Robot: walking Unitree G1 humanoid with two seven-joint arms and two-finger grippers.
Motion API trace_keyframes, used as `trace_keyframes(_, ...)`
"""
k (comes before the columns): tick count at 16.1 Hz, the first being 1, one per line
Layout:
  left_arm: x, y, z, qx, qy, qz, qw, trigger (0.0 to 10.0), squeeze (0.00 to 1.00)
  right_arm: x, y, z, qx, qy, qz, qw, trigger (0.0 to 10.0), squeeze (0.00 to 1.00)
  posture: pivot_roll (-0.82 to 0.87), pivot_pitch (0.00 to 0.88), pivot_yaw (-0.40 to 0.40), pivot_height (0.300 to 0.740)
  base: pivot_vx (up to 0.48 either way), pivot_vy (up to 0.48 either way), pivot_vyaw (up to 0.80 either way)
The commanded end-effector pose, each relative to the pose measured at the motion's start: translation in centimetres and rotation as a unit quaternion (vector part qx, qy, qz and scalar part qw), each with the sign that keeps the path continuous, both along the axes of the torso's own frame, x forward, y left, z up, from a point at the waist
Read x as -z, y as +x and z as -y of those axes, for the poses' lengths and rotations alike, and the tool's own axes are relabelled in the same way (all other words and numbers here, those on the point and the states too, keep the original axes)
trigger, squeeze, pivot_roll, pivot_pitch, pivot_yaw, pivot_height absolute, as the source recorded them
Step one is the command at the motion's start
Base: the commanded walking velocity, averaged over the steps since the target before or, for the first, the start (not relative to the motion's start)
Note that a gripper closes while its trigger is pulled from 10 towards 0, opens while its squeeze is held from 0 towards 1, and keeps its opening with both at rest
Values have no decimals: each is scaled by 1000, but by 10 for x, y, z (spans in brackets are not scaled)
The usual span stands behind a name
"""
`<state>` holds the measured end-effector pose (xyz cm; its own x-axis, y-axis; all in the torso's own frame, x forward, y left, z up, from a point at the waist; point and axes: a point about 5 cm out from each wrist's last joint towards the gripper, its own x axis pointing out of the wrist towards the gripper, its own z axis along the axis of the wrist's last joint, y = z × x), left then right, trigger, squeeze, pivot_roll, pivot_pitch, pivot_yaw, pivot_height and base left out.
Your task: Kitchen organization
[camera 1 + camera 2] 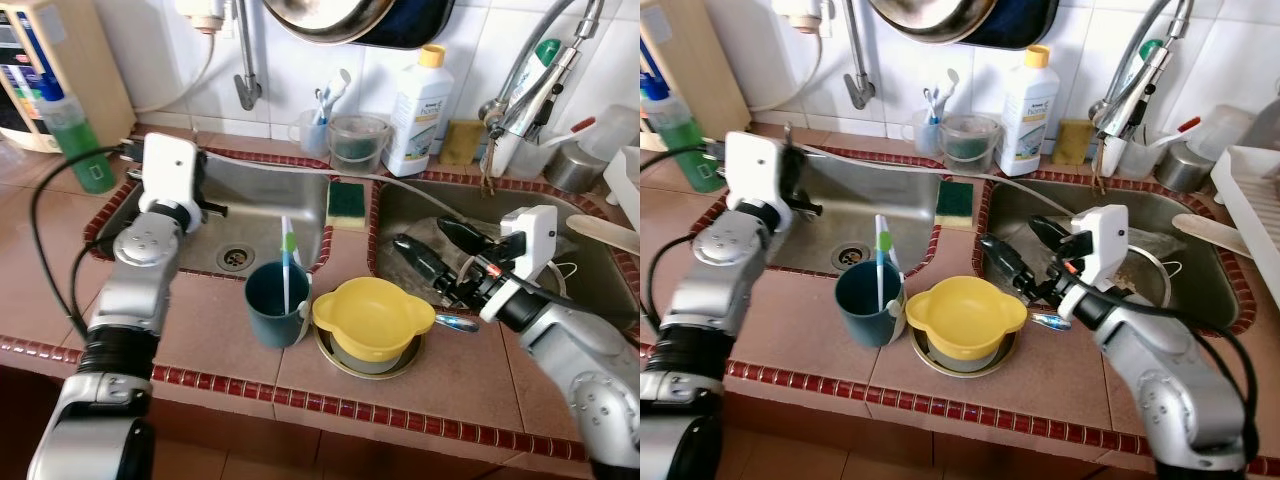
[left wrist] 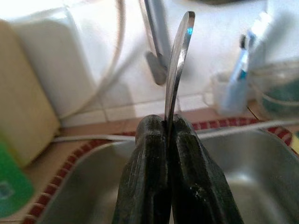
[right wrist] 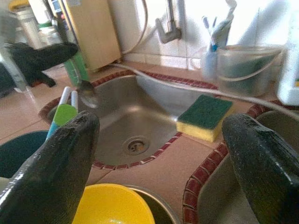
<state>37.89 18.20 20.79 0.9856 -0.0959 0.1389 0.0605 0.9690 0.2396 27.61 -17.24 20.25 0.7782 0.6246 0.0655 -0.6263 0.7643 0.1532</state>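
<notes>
between left pincer (image 2: 168, 140) fingers, spoon (image 2: 177, 60) upright

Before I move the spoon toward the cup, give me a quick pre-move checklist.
1. Left gripper shut on spoon: ok.
2. Spoon seated straight between the fingers: ok; pinched near the middle.
3. Blue cup upright on counter: ok; toothbrush already inside.
4. Right gripper open, holding nothing: ok.
5. Yellow bowl touches cup: cannot tell.
6. Left sink below the spoon: ok.

Both arms are jointed silver metal with white box-shaped wrist housings. A black cable loops beside the left arm. Each end effector, left (image 2: 167, 135) and right (image 1: 432, 252), has two long black fingers.
</notes>
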Motion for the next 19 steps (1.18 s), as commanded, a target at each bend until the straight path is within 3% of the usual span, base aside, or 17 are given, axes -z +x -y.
trace_keyframes(1, -8, 4, 10, 19, 16, 15, 1000, 10000, 0, -10, 4, 2, -19, 11, 2, 1000, 10000, 0, -160, 117, 28, 740, 0, 0, 0)
trace_keyframes(6, -9, 13, 13, 23, 14, 8, 1000, 10000, 0, -22, 10, -1, -65, -3, -7, 998, 10000, 0, -149, 180, 0, 740, 0, 0, 0)
trace_keyframes(12, 3, 18, -3, 19, 17, -34, 999, 10000, 0, -31, -1, -9, -133, 8, -41, 990, 10000, 0, -155, 247, -10, 740, 0, 0, 0)
trace_keyframes(15, 1, 20, -4, 17, 25, -36, 999, 10000, 0, -30, -5, -10, -143, 7, -50, 988, 10000, 0, -155, 253, -8, 740, 0, 0, 0)
trace_keyframes(17, 1, 22, -3, 22, 6, -41, 999, 10000, 0, -30, -5, -11, -145, 6, -53, 988, 10000, 0, -155, 253, -6, 740, 0, 0, 0)
trace_keyframes(18, 0, 22, -3, 21, 5, -40, 999, 10000, 690, -30, -6, -11, -146, 6, -54, 988, 10000, 0, -155, 253, -4, 740, 0, 0, 0)
trace_keyframes(19, -1, 23, -3, 22, 0, -39, 999, 10000, 1000, -30, -6, -11, -146, 6, -55, 988, 10000, 0, -155, 252, -4, 740, 0, 0, 0)
